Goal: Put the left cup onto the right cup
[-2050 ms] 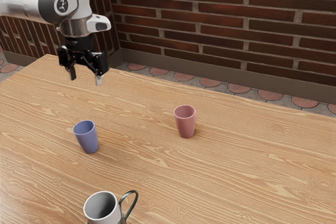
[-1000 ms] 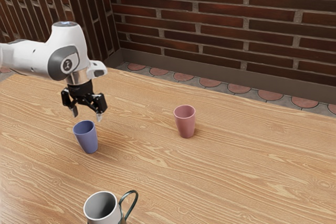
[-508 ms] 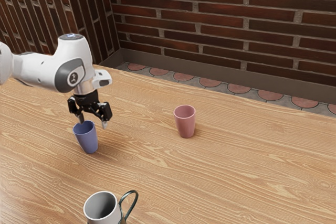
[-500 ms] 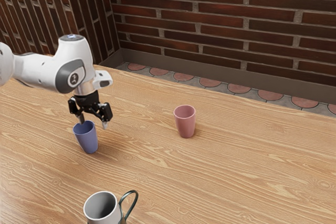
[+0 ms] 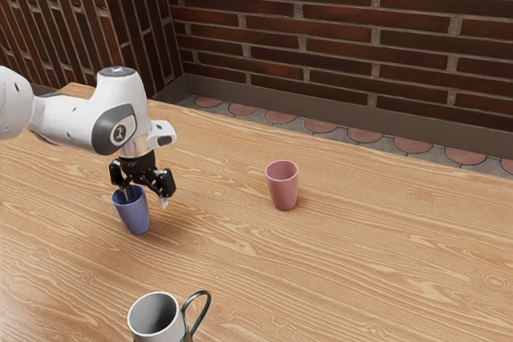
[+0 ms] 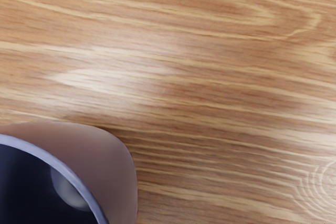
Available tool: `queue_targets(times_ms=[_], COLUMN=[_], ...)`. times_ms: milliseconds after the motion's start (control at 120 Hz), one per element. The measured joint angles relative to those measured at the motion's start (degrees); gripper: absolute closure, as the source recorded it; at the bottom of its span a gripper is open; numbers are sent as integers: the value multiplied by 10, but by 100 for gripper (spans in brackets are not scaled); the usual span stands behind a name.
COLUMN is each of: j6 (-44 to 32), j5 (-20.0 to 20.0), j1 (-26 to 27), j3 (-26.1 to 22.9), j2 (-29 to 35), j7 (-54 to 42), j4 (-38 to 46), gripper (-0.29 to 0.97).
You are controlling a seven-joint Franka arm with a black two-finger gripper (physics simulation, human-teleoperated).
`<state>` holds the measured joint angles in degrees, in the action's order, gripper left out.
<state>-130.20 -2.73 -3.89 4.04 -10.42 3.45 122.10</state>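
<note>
Blue cup (image 5: 132, 212) upright on the table (image 5: 361, 262), mouth up, directly under the jaws.
Jaws apart, clamped on nothing: one finger (image 5: 163, 196) outside the wall on the exterior view's right, its mate seemingly over the mouth, so straddling the rim. Pink cup (image 5: 282, 184) upright, well apart toward that right. Unclear whether either finger touches the rim; grey mug (image 5: 156, 318) cut off at the edge.

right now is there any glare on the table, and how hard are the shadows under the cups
Exterior view: the light is even and soft; the blue cup and the pink cup cast only faint, soft-edged shadows on the table, with no bright hot spot. Wrist view: a pale sheen washes out the wood grain beside the blue cup, whose inside is dark.
</note>
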Motion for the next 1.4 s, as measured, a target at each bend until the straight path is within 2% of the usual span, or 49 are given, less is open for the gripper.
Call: queue_targets(times_ms=[117, 167, 367, 550, 833, 1125, 1308, 1400], j6=[-2, -3, -5, -6, 4, 100, 166, 189], j5=[0, 0, 0, -5, -26, -42, -43, -42], j1=[-2, -2, -2, -2, 0, 13, 23, 36], j3=[0, 0, 0, 1, 1, -22, -63, -79], j2=[-11, -12, -13, -13, -12, -15, -83, -111], j7=[0, 1, 1, 3, 6, 10, 11, 12], j4=[-1, -1, -2, -2, -27, -185, -325, -364], gripper=[0, 4, 50, 69, 77, 78, 78, 78])
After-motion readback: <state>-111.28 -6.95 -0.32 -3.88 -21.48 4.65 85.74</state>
